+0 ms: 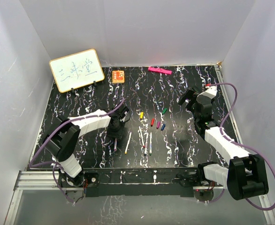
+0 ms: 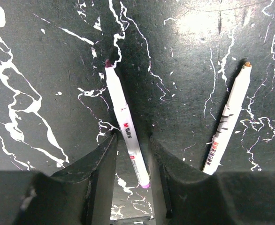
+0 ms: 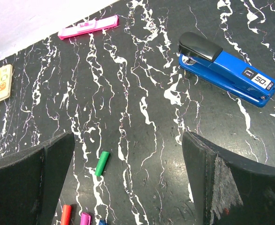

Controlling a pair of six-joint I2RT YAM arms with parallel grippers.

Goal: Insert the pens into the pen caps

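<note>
White-barrelled purple-tipped pen lay flat on the table, leftmost of the pens, tip pointing away from the wrist cam; the left gripper straddled its rear half, jaws parted narrowly w/ a sliver of gap each side, so not yet clamped; a second pen, brownish tip, lay near on the right, clear of that gripper; three more pens lay in a loose fan toward the table's middle. Caps sat just beyond those: yellow cap, green cap, then red cap, purple cap & blue cap in a close row; the right gripper hung near the caps, jaws wide apart, holding nothing.

Step in hand looked like the pick of the purple-tipped pen; prob. best to close squarely across the barrel, low enough that the thin round thing couldn't roll out, & leave the tip end free for capping; the purple cap seemed the match, tiny, so the right arm would likely need a firm hold w/ its mouth exposed.

Surface was black marble-look w/ white veins, against which white barrels were easy to lose; blue stapler, pink marker, orange card & whiteboard lay toward the back; plain white walls closed three sides.
</note>
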